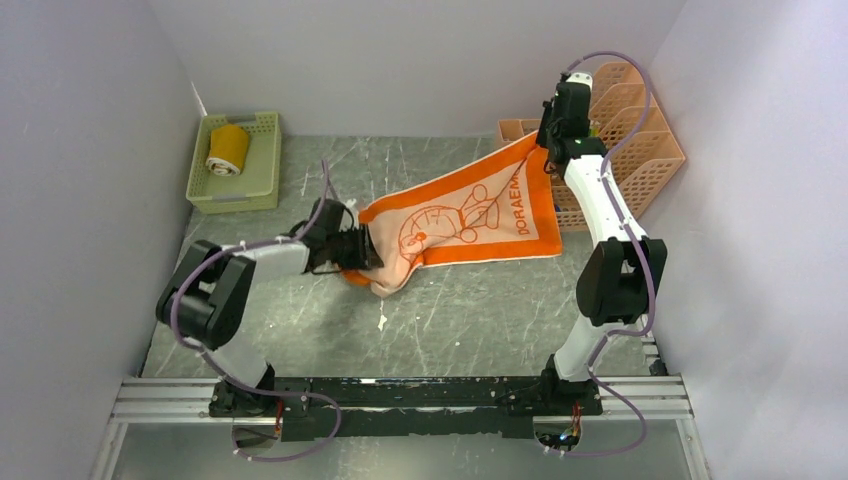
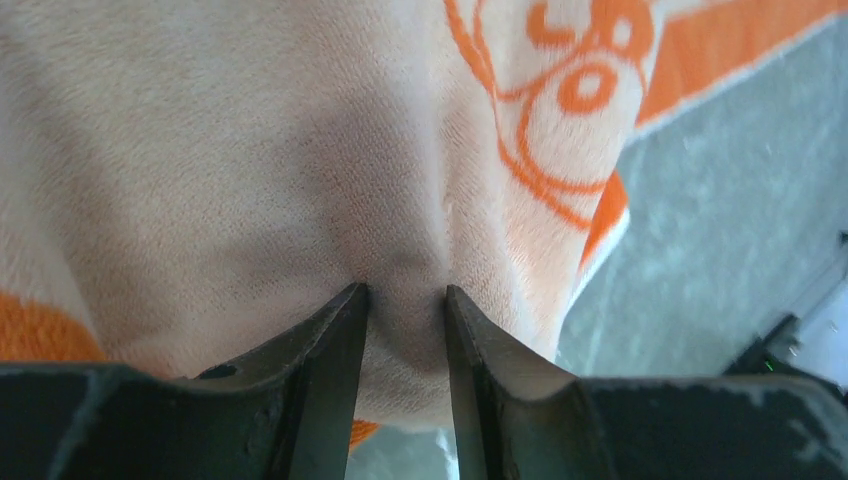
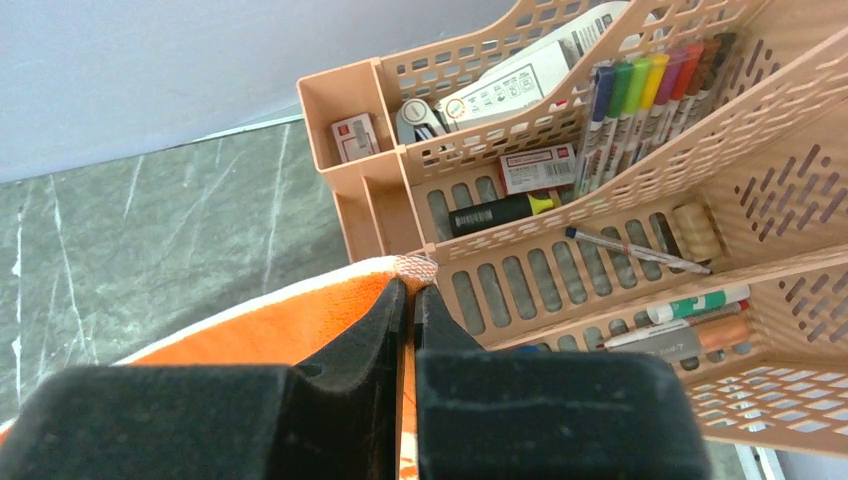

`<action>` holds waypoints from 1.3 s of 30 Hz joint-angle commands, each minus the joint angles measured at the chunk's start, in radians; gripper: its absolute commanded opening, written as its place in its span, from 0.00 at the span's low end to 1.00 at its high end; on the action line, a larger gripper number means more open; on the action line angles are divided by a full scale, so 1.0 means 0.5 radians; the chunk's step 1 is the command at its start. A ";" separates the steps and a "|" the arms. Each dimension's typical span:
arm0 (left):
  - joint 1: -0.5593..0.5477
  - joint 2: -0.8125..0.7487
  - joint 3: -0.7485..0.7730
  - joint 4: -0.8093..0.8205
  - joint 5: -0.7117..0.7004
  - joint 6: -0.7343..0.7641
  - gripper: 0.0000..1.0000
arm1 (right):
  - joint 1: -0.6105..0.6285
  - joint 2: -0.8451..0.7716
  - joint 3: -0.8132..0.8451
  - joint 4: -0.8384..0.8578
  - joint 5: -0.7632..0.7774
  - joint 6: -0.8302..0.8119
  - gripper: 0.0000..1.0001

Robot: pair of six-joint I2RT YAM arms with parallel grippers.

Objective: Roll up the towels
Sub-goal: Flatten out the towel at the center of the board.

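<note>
The peach towel (image 1: 470, 215) with orange print and "DORAEM" lettering hangs stretched between my two grippers above the table. My left gripper (image 1: 362, 250) is part open around its bunched peach left end, and in the left wrist view the gripper (image 2: 407, 290) has a fold of the cloth (image 2: 300, 150) between its fingers. My right gripper (image 1: 548, 140) is shut on the far right corner, held up in front of the rack; in the right wrist view the gripper (image 3: 411, 290) clamps the towel's orange edge (image 3: 290, 330). The mustard-yellow towel (image 1: 228, 148) lies rolled in the green basket.
The green mesh basket (image 1: 240, 190) stands at the back left. The peach file rack (image 1: 640, 150) with pens and small boxes (image 3: 560, 170) stands at the back right, right behind my right gripper. White walls close in three sides.
</note>
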State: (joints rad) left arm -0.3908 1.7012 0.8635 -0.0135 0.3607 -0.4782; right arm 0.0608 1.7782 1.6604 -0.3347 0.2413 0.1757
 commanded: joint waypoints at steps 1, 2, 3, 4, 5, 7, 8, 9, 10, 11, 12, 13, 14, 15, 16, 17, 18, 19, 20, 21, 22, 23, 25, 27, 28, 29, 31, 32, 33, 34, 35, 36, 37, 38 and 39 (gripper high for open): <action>-0.248 -0.244 -0.367 0.377 0.065 -0.521 0.45 | 0.001 -0.104 0.014 0.022 -0.082 0.006 0.00; -0.317 -0.288 -0.436 0.439 0.045 -0.626 0.44 | -0.001 -0.113 0.012 0.024 -0.090 0.007 0.00; -0.387 -0.322 -0.496 0.510 0.029 -0.715 0.44 | 0.001 -0.122 0.011 0.026 -0.099 0.012 0.00; -0.457 -0.349 -0.537 0.573 0.007 -0.801 0.44 | 0.001 -0.132 0.011 0.027 -0.104 0.013 0.00; -0.509 -0.366 -0.558 0.613 -0.011 -0.860 0.44 | 0.000 -0.141 0.011 0.024 -0.108 0.013 0.00; -0.563 -0.408 -0.528 0.560 -0.039 -0.873 0.45 | -0.002 -0.159 0.014 0.019 -0.116 0.006 0.00; -0.561 -0.445 -0.485 0.462 -0.062 -0.848 0.46 | 0.000 -0.168 0.018 0.016 -0.121 0.001 0.00; -0.540 -0.501 -0.407 0.362 -0.119 -0.789 0.48 | 0.001 -0.177 0.020 0.011 -0.123 -0.003 0.00; -0.499 -0.549 -0.326 0.240 -0.154 -0.711 0.51 | 0.001 -0.189 0.018 0.009 -0.124 -0.009 0.00; -0.431 -0.613 -0.238 0.116 -0.151 -0.643 0.52 | 0.000 -0.195 0.015 0.009 -0.126 -0.015 0.00; -0.351 -0.651 -0.157 0.009 -0.120 -0.570 0.53 | -0.001 -0.204 0.013 0.007 -0.131 -0.019 0.00; -0.248 -0.688 -0.079 -0.096 -0.084 -0.490 0.54 | 0.000 -0.210 0.010 0.009 -0.136 -0.020 0.00; -0.177 -0.728 -0.030 -0.182 -0.057 -0.456 0.55 | 0.001 -0.211 0.008 0.011 -0.149 -0.020 0.00; -0.126 -0.777 -0.007 -0.238 -0.043 -0.439 0.56 | 0.001 -0.218 0.001 0.015 -0.163 -0.023 0.00; -0.090 -0.829 -0.018 -0.280 -0.036 -0.447 0.57 | 0.003 -0.220 0.001 0.016 -0.179 -0.023 0.00; -0.065 -0.888 -0.054 -0.300 -0.027 -0.475 0.57 | 0.001 -0.220 -0.005 0.016 -0.186 -0.023 0.00; -0.046 -0.946 -0.119 -0.310 -0.022 -0.523 0.58 | -0.001 -0.223 -0.007 0.021 -0.194 -0.023 0.00; -0.035 -1.019 -0.194 -0.307 -0.028 -0.581 0.59 | 0.001 -0.225 -0.011 0.020 -0.199 -0.023 0.00; -0.029 -1.102 -0.301 -0.296 -0.041 -0.658 0.60 | 0.002 -0.225 -0.018 0.022 -0.208 -0.023 0.00; -0.025 -1.186 -0.415 -0.268 -0.067 -0.746 0.61 | 0.004 -0.225 -0.024 0.026 -0.217 -0.025 0.00; -0.019 -1.288 -0.530 -0.251 -0.103 -0.834 0.63 | 0.004 -0.231 -0.030 0.029 -0.227 -0.023 0.00; -0.011 -1.394 -0.650 -0.236 -0.141 -0.923 0.63 | 0.004 -0.233 -0.035 0.031 -0.234 -0.023 0.00; 0.008 -1.613 -0.867 -0.258 -0.268 -1.085 0.63 | 0.005 -0.230 -0.040 0.034 -0.253 -0.023 0.00; 0.017 -1.846 -0.983 -0.353 -0.432 -1.203 0.64 | 0.010 -0.224 -0.044 0.040 -0.270 -0.023 0.00; 0.020 -1.982 -1.016 -0.418 -0.518 -1.238 0.64 | 0.012 -0.221 -0.043 0.043 -0.278 -0.022 0.00; 0.026 -2.056 -1.032 -0.488 -0.588 -1.260 0.64 | 0.017 -0.217 -0.042 0.045 -0.287 -0.023 0.00; 0.031 -2.150 -1.048 -0.595 -0.692 -1.282 0.65 | 0.027 -0.212 -0.041 0.046 -0.297 -0.023 0.00; 0.035 -2.164 -1.057 -0.617 -0.710 -1.285 0.66 | 0.028 -0.212 -0.046 0.044 -0.303 -0.023 0.00; 0.038 -2.152 -1.071 -0.616 -0.708 -1.295 0.67 | 0.032 -0.212 -0.048 0.046 -0.307 -0.025 0.00; 0.042 -2.127 -1.093 -0.596 -0.691 -1.310 0.67 | 0.036 -0.212 -0.054 0.047 -0.310 -0.023 0.00; 0.042 -2.087 -1.125 -0.549 -0.662 -1.326 0.67 | 0.036 -0.212 -0.056 0.047 -0.311 -0.023 0.00; 0.042 -2.044 -1.168 -0.479 -0.633 -1.353 0.67 | 0.037 -0.213 -0.061 0.047 -0.313 -0.025 0.00; 0.042 -1.997 -1.218 -0.399 -0.604 -1.382 0.67 | 0.039 -0.215 -0.067 0.047 -0.311 -0.026 0.00; 0.045 -1.944 -1.268 -0.314 -0.574 -1.406 0.67 | 0.040 -0.220 -0.068 0.046 -0.310 -0.030 0.00; 0.045 -1.893 -1.308 -0.220 -0.561 -1.422 0.66 | 0.039 -0.223 -0.071 0.044 -0.308 -0.036 0.00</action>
State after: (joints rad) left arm -0.3782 0.6792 0.2932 -0.2359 0.0727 -1.1229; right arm 0.0753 1.6981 1.6413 -0.3347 0.0933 0.1745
